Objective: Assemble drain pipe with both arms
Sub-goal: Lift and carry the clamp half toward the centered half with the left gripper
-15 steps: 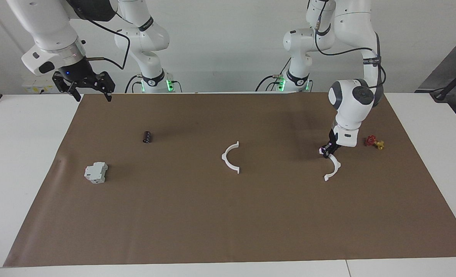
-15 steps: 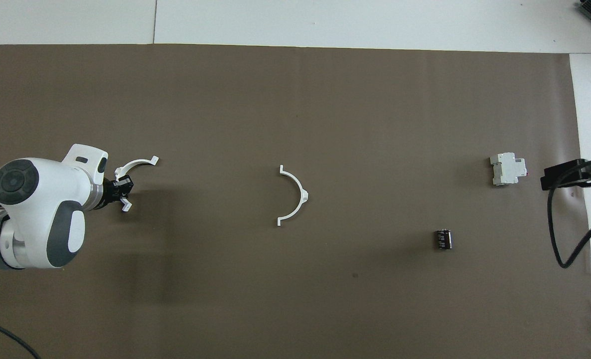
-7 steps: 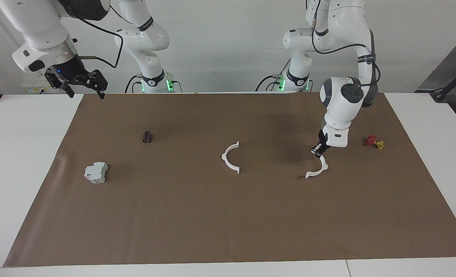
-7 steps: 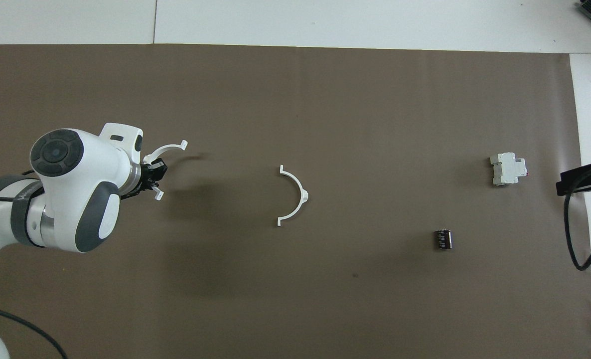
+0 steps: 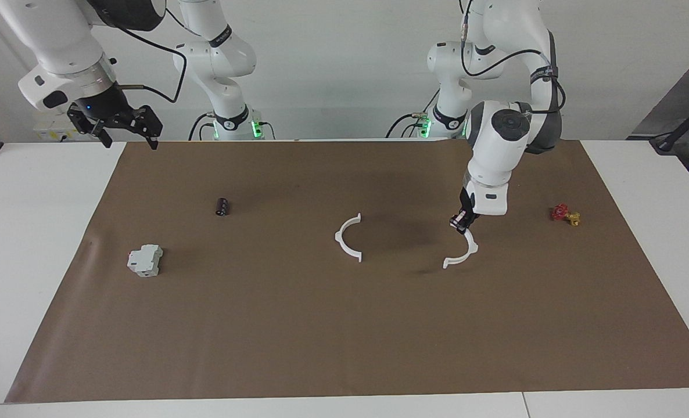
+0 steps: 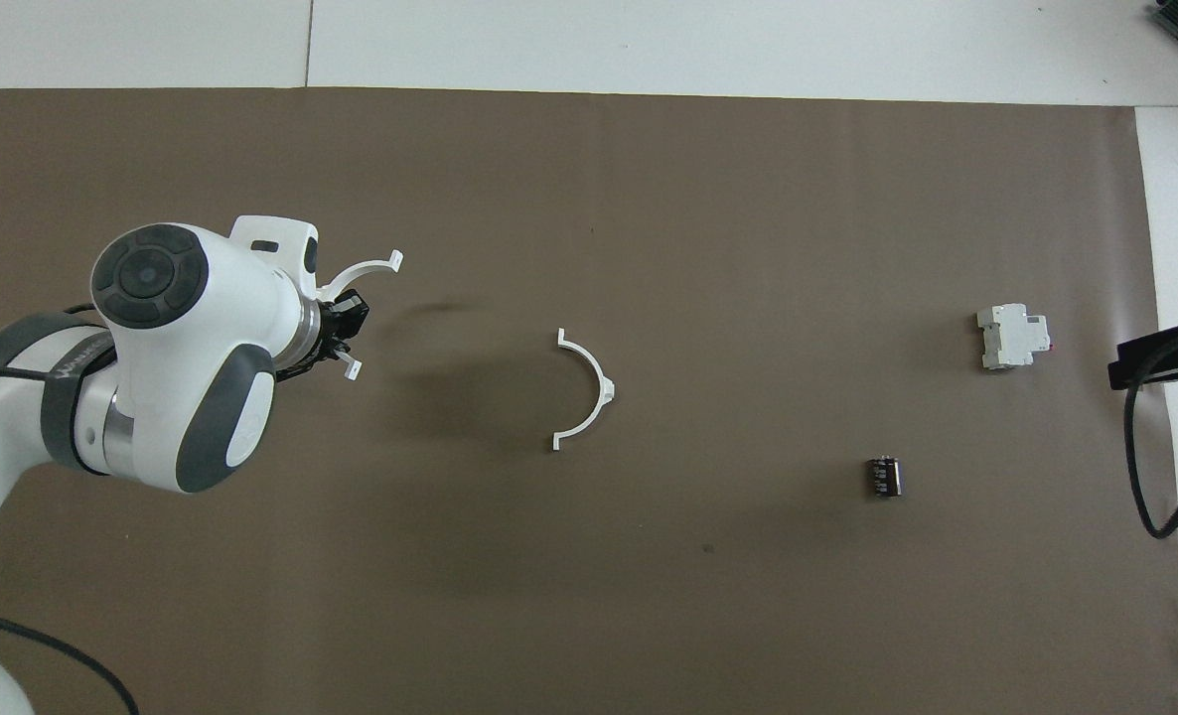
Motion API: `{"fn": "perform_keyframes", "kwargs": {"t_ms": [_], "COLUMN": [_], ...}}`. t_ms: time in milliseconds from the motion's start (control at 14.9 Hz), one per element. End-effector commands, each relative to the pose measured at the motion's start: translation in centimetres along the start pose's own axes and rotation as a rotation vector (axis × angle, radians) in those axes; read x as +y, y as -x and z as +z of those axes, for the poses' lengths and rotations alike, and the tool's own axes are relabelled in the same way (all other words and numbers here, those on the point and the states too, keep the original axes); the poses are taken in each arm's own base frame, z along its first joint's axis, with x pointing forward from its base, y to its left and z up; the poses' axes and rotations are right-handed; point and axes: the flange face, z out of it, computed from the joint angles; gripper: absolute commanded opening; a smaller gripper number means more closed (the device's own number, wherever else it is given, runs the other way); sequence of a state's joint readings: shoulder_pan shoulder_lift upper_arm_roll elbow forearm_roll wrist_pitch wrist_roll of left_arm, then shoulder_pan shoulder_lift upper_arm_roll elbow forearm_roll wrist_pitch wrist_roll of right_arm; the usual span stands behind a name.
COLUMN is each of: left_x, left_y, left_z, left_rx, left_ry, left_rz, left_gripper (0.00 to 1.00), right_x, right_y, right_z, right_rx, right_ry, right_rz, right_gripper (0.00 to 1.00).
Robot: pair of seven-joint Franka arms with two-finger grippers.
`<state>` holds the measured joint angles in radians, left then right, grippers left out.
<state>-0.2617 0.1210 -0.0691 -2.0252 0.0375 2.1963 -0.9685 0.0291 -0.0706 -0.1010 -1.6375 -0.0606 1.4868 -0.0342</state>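
Left tool (image 5: 459, 223) pinching a white half-ring (image 5: 462, 256) aloft, right tool (image 5: 125, 129) gaping, waiting, red-and-yellow valve (image 5: 566, 215) showing only facing.

White table (image 5: 42, 244) with a big brown paper mat (image 5: 344, 325) covering most of the top; bare white strips show at both ends and along the edge farthest from the robots. A seam (image 6: 309, 45) runs across the white surface in the overhead view. Plain pale wall (image 5: 344, 69) at the robots' end. Grey slanted panel (image 5: 678, 98) at the left arm's end of the table, dark stand (image 5: 678, 133) in front of it. Light is even and soft, with faint shadows on the mat.
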Motion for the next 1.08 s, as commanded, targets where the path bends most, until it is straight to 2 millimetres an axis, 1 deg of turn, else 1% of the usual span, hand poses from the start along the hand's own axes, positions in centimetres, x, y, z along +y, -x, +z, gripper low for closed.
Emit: {"fn": "perform_keyframes", "kwargs": {"t_ms": [0,67,202,336,404,471,538,673,740,807,874,1009], "left_x": [1.8,2.0,2.4,3.5,3.7,3.7,3.9,5.2,5.6,5.8,6.5,8.1], "left_y": [2.0,3.9,6.4,8.3,8.9,9.0,9.0,11.0,11.7,11.8,11.6,11.5], "left_z": [0.4,1.6,3.3,3.9,3.9,4.0,4.8,7.2,7.9,7.9,7.2,6.9], "left_rx": [0.028,0.026,0.017,0.008,0.004,0.004,-0.001,-0.013,-0.016,-0.014,-0.006,-0.004], "left_ry": [0.06,0.066,0.061,0.06,0.053,0.056,0.049,0.014,0.006,0.013,0.042,0.061], "left_rz": [-0.07,-0.066,-0.068,-0.159,-0.18,-0.209,-0.228,-0.19,-0.189,-0.207,-0.228,-0.261], "left_gripper": [0.0,0.0,0.0,0.0,0.0,0.0,0.0,0.0,0.0,0.0,0.0,0.0], "right_x": [0.3,0.3,0.3,0.2,0.2,0.1,0.1,0.2,0.2,0.2,0.2,0.1], "right_y": [0.6,0.6,0.6,0.5,0.5,0.5,0.5,0.5,0.5,0.6,0.6,0.7], "right_z": [-0.2,-0.2,-0.2,-0.1,-0.1,-0.1,-0.1,-0.1,-0.1,-0.2,-0.2,-0.1], "right_rx": [-0.009,-0.01,-0.01,-0.012,-0.012,-0.012,-0.012,-0.012,-0.012,-0.01,-0.01,-0.012], "right_ry": [-0.011,-0.013,-0.013,-0.011,-0.013,-0.011,-0.013,-0.011,-0.011,-0.011,-0.013,-0.012], "right_rz": [-0.003,-0.003,-0.003,-0.003,-0.005,-0.006,-0.006,-0.005,-0.005,-0.006,-0.005,-0.005], "right_gripper": [1.0,1.0,1.0,1.0,1.0,1.0,1.0,1.0,1.0,1.0,1.0,1.0]}}
